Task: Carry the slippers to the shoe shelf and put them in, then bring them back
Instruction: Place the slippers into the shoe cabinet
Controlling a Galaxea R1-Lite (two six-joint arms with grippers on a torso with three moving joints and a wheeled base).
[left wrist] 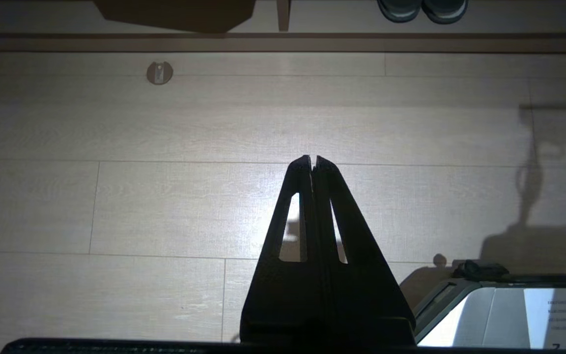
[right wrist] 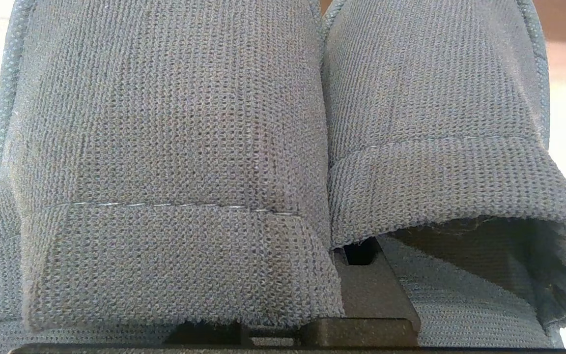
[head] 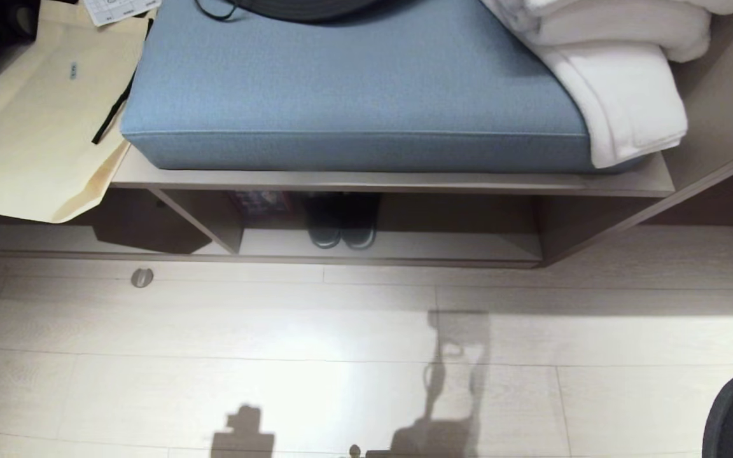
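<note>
Our head camera looks down at a pale wood floor [head: 277, 331] and a low beige shelf [head: 404, 183] under a blue cushion [head: 354, 83]. White towels [head: 621, 70] lie on the cushion's right end and a paper bag [head: 29, 127] sits to its left. Neither of our arms shows in this view, only their shadows on the floor.

Inside the shelf, right of the divider [head: 204, 216], stands a dark pair of shoes with pale sole rims [head: 341, 226], toes toward us. That pair is not ours to move.

Our right wrist camera is filled by the slippers [right wrist: 175, 147]: two knitted toe bands side by side, pressed close against the lens. The right gripper [right wrist: 361, 275] shows only as a dark bar running under the bands between the pair; its fingers are closed, clamped on the slippers.

Our left gripper [left wrist: 312, 160] hangs over bare floor, fingers shut together with nothing between them. The shelf edge and the other pair show at the far side of that view.

We judge the task to be in its first leg or its last: the slippers are in hand, not in the shelf. The views alone cannot tell us which.
</note>
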